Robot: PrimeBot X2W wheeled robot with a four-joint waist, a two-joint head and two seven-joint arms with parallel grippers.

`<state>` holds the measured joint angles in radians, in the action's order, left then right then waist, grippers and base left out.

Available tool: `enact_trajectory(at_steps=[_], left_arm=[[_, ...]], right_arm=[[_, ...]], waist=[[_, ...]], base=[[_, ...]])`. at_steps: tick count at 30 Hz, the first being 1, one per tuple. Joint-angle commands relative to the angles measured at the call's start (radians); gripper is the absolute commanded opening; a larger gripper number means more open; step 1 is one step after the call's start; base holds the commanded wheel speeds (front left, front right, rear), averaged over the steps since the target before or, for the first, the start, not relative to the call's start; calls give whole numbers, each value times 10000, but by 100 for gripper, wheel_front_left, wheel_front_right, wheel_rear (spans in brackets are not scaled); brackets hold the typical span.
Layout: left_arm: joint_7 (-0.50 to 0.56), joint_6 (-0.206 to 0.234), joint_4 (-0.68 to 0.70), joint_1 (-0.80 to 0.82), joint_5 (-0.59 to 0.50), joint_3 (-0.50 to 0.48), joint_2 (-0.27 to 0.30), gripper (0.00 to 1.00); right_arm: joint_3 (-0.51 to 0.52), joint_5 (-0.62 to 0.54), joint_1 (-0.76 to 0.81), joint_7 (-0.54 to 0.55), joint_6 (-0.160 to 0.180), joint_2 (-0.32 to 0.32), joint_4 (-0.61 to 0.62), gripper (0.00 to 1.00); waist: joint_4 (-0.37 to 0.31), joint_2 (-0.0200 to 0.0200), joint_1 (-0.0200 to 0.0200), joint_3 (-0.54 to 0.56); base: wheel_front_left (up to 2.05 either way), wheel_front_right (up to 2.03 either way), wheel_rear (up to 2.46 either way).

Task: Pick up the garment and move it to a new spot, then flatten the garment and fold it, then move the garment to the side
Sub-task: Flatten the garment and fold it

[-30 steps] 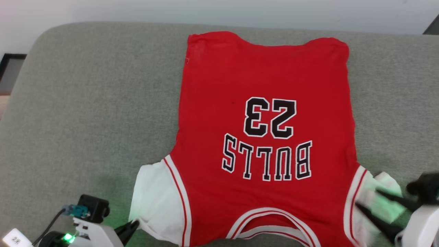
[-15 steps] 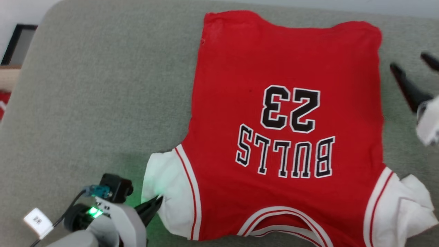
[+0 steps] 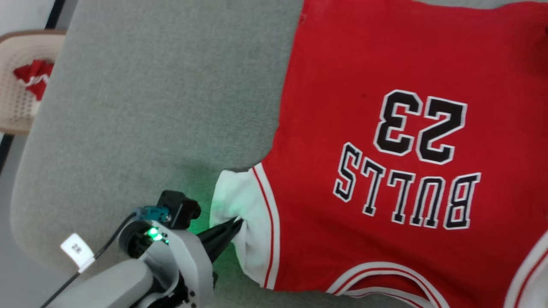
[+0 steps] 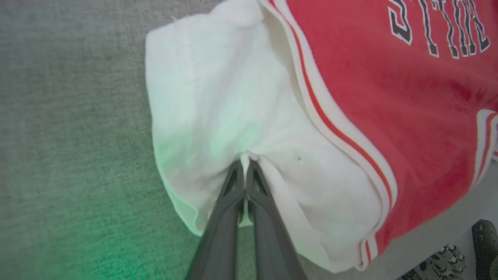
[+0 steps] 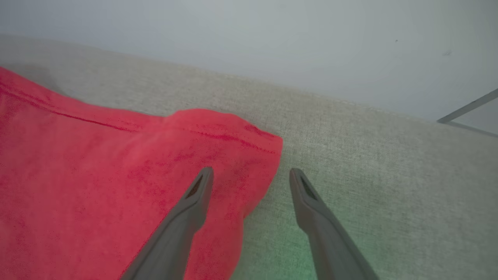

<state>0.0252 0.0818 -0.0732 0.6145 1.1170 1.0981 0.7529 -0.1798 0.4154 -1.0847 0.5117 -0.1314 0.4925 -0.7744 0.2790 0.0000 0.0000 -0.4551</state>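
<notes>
Head view: the shirt (image 3: 385, 64) lies spread on a grey cushion (image 3: 150, 107), lettering upside down, and runs off the right edge. At the lower left, the left gripper (image 3: 236, 223) meets the white sleeve (image 3: 233, 194). A beige basket (image 3: 17, 107) holding a red cloth (image 3: 34, 75) stands beyond the cushion's left side.

Left wrist view: the two fingers are pressed together, pinching a fold of the sleeve.

Right wrist view: the right gripper (image 5: 251, 177) has its fingers spread apart at a red corner of the shirt, one finger over the fabric and the other over the cushion.
</notes>
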Motion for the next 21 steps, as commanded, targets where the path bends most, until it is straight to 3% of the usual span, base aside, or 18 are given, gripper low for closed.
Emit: enact_trajectory(at_steps=[1,10,11,12,21], left_arm=[[55,-31,-323,99,-68,103,-256,0],[-49,-377,-1042,245,-99,175,-604,0],[-46,-397,-1097,273,-96,181,-634,0],[-59,-446,-1155,300,-96,177,-657,0],[-139,-564,-1699,237,39,101,-515,0]], right_arm=[[181,-247,-408,219,15,-8,-634,100],[1161,-1122,-1402,1654,5,-572,-3645,100],[1138,-1232,-1420,1761,3,-639,-3828,47],[1120,-1351,-1462,1802,3,-670,-3968,0],[923,-2152,-1563,1383,9,-795,-4387,0]], waist=[[599,0,0,-546],[967,0,0,-831],[971,0,0,-841],[969,0,0,-848],[510,0,0,-418]], base=[[0,0,0],[0,0,0],[0,0,0],[0,0,0],[0,0,0]])
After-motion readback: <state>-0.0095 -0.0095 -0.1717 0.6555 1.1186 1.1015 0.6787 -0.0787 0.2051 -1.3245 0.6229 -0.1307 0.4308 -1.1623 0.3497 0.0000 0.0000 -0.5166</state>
